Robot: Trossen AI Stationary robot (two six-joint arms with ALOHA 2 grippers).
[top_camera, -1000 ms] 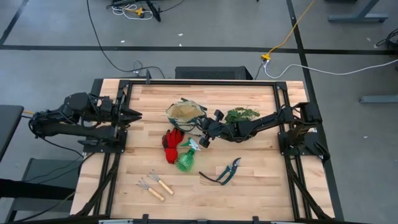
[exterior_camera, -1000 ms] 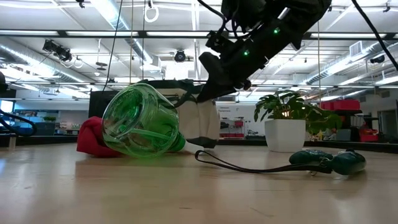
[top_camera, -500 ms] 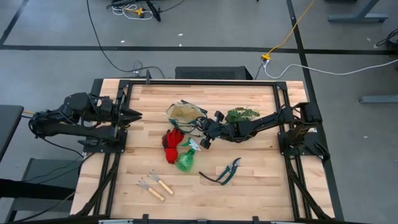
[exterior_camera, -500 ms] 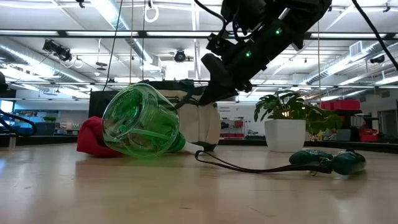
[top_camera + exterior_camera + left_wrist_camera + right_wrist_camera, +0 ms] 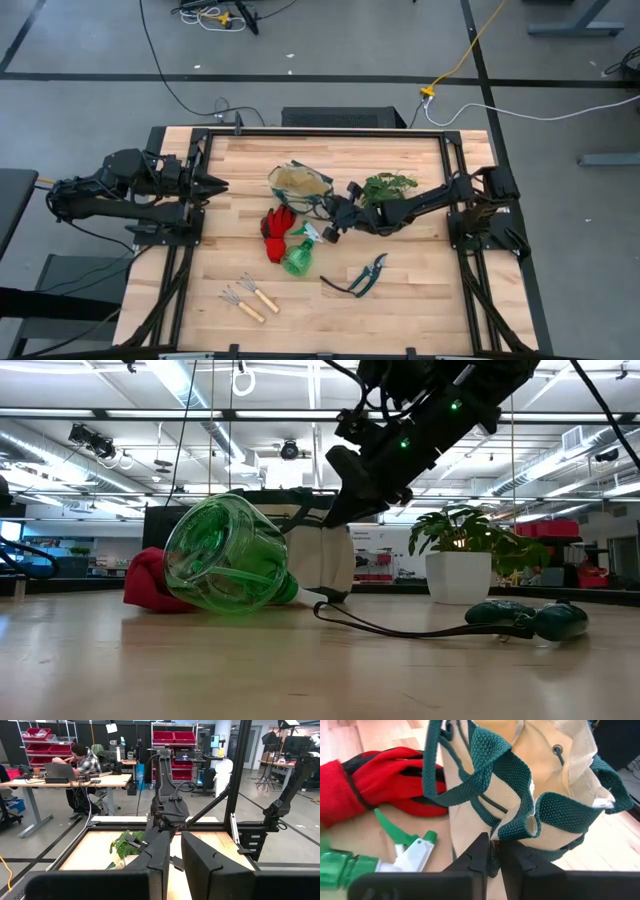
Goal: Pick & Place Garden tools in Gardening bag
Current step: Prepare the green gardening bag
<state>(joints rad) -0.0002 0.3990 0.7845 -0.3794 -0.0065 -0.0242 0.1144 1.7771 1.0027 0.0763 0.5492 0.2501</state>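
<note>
The gardening bag [image 5: 296, 181], cream with dark green straps, stands mouth-up at the table's far middle. My right gripper [image 5: 495, 862] reaches it from the right and is shut on a green strap. The red gloves [image 5: 277, 230] lie just nearer. The green spray bottle [image 5: 298, 260] lies on its side, its white nozzle [image 5: 412, 857] pointing at the bag. The green-handled shears [image 5: 360, 276] and two wooden-handled rakes [image 5: 250, 295] lie flat toward the near edge. My left gripper [image 5: 218, 186] waits slightly open at the left edge. My right gripper pinches a dark green strap [image 5: 493, 851] between its two fingers, low on the bag's side that faces the spray bottle. The fingers slant down from the table's right. The bag [image 5: 485, 805] rests on the table with its mouth open upward, and the strap is bunched above the fingers.
A leafy potted plant [image 5: 388, 185] stands right of the bag, under my right arm. Black frame rails run along the table's edges. Bare wood lies at the near left and the near right. A person sits at a desk beyond the table.
</note>
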